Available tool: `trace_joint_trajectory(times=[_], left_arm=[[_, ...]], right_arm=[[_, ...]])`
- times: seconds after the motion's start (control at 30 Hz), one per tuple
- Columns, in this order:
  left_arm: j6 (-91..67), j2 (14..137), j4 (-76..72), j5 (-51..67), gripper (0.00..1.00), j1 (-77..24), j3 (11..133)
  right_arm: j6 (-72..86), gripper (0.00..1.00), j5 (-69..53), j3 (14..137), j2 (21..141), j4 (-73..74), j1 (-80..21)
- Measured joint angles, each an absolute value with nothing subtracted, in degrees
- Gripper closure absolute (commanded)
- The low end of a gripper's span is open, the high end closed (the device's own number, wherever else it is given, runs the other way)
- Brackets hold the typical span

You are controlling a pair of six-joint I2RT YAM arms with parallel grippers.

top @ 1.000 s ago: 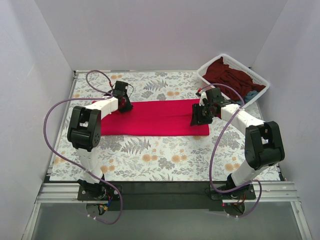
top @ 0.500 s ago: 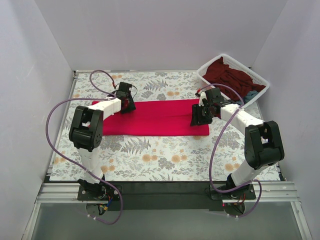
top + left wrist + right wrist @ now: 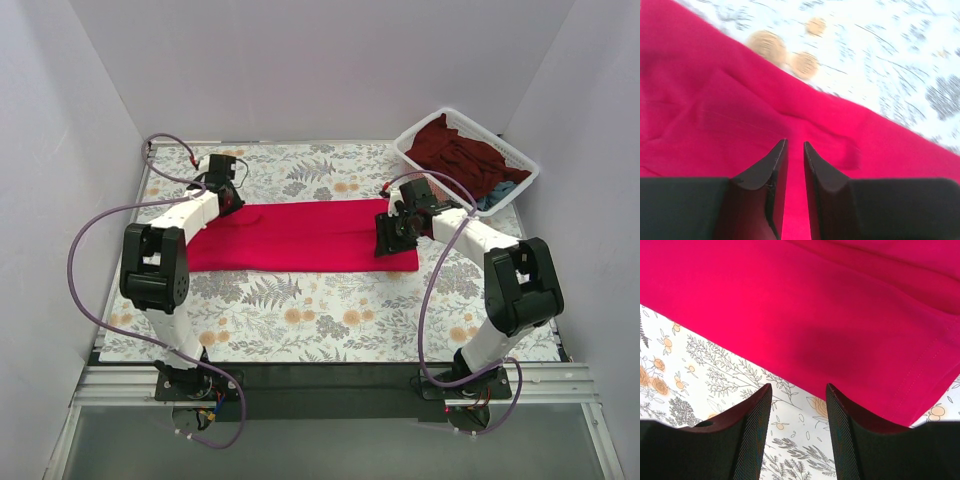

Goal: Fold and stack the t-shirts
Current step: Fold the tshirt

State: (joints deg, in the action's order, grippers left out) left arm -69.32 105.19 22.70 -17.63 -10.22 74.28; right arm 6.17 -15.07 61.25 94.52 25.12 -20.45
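A crimson-red t-shirt (image 3: 310, 235) lies folded into a long strip across the floral table cover. My left gripper (image 3: 230, 196) hovers at the strip's far left corner. In the left wrist view its jaws (image 3: 795, 143) stand a narrow gap apart, with flat red cloth (image 3: 715, 115) showing through the gap and nothing visibly pinched. My right gripper (image 3: 390, 238) is at the strip's right end, over its near edge. It is open (image 3: 798, 387), with bare table cover between its fingers and the red cloth (image 3: 840, 300) just beyond the tips.
A white mesh basket (image 3: 418, 158) stands at the back right, holding a dark maroron shirt (image 3: 460, 150) and a bit of teal cloth (image 3: 497, 195). White walls close in the table on three sides. Purple cables loop off both arms.
My left gripper has slid left and back along the shirt's far edge to its left corner. The right gripper has shifted slightly left. The shirt lies as before.
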Motion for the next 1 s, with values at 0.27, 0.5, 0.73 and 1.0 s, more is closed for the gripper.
trace_joint_trajectory(times=[0.27,0.5,0.73,1.0], left_arm=[[-69.43,112.12,22.26,-17.78,0.83,-7.79,74.43],[-68.79,116.42,22.22,-18.22,0.80,-8.34,79.24],[-66.74,125.21,22.52,-17.65,0.75,-8.38,91.59],[-62.70,135.13,21.71,-14.55,0.62,-10.90,106.28]], right_arm=[[5.43,0.46,-13.13,62.59,97.47,25.08,-21.96],[4.01,0.46,-10.26,62.39,100.40,25.71,-24.14],[2.33,0.46,-10.17,60.49,99.50,26.59,-28.58],[1.15,0.46,-18.96,58.85,98.13,33.45,-46.57]])
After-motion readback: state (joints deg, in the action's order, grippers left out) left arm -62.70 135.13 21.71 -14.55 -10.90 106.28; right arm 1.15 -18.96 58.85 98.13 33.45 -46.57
